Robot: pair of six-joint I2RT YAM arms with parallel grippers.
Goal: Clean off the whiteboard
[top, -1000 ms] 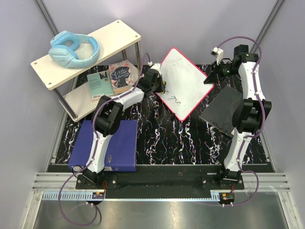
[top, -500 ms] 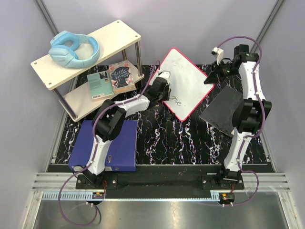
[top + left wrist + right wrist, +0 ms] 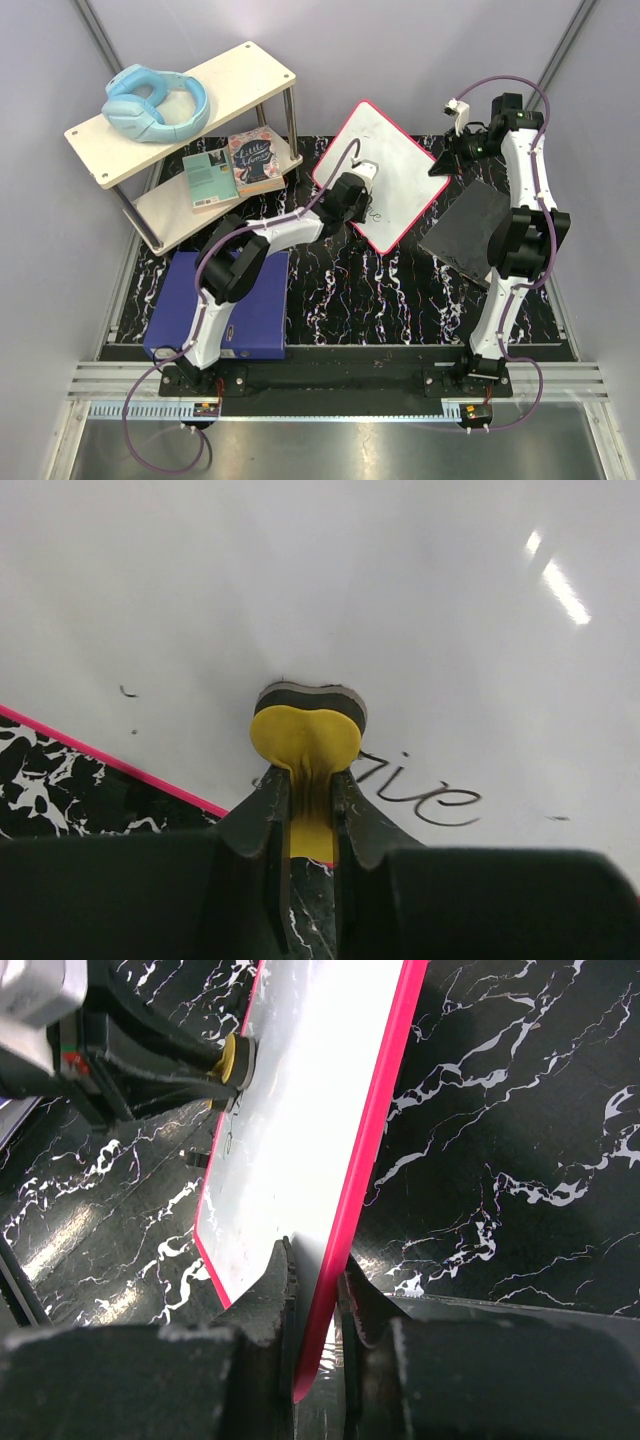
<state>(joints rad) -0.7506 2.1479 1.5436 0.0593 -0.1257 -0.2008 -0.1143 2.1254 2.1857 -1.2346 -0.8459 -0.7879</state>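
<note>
Left gripper [image 3: 310, 792] is clamped tight on a small yellow eraser [image 3: 305, 738], whose dark felt pad sits flat against the whiteboard [image 3: 330, 590] straight ahead of the fingers. On the other side, the right gripper [image 3: 315, 1295] is pinched on the board's pink frame [image 3: 370, 1140], one jaw on either face. It seems to hold that side raised off the black marble table [image 3: 520, 1160].

Here's what matters. The writing [image 3: 425, 798] starts right at the pad's edge and trails off to the right of the left gripper. Its line runs roughly along the pink edge nearest the fingers. So the stroke wanted, I'd say, is a sideways sweep to the right along that line, not a push forward.

A couple of tiny stray marks [image 3: 127, 691] sit off to the left of the pad. The left arm is the one at the ink. The right one is well apart from it, at the far corner, and looks to be purely the holder. The board beyond the pad reads clean.
</note>
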